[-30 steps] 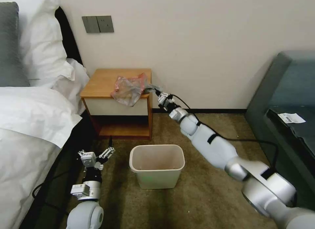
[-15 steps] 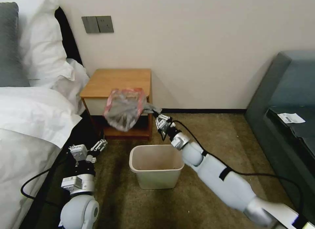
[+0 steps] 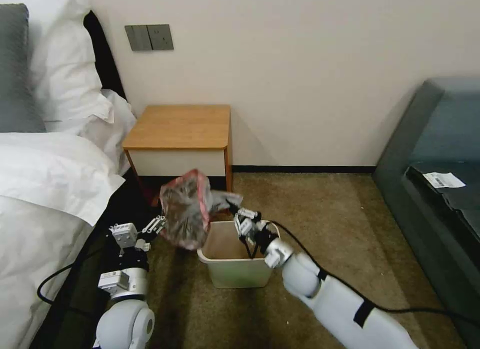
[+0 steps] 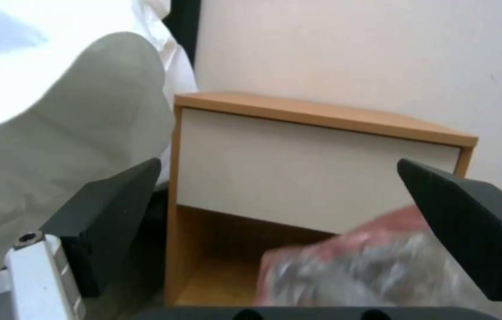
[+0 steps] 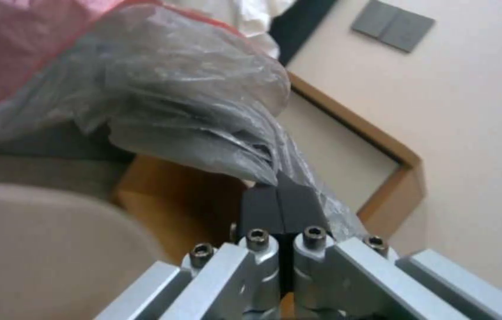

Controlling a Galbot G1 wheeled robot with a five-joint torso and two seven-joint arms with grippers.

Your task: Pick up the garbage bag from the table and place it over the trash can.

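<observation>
My right gripper [image 3: 234, 210] is pinching the garbage bag [image 3: 186, 215] by a twisted grey corner; in the right wrist view the two dark pads [image 5: 261, 209] are pressed together with film caught between them. The bag is off the table [image 3: 180, 126] and in the air, hanging crumpled at about 10 o'clock from the trash can [image 3: 237, 261], partly over its left rim and in front of the table's low shelf. Red-pink band faces up and right. The bag mouth hangs open, ringed by the band, nothing over the rim yet.

My left gripper [image 3: 141, 231] is low at roughly 9 o'clock from the can, just beside the bag's lower left edge, fingers spread wide. In the left wrist view both dark fingertips [image 4: 109, 209] stand apart with the bag [image 4: 369, 266] showing between them, farther off. It's not holding anything.

Progress, as I judge it: pickup is done, and the carry to the can is nearly done. Left to do: get a second hold on the bag, pull it down around the can's rolled rim. Thin film, likely to slip or fall closed.

Can sits upright on the carpet, at 6 o'clock from the table.
</observation>
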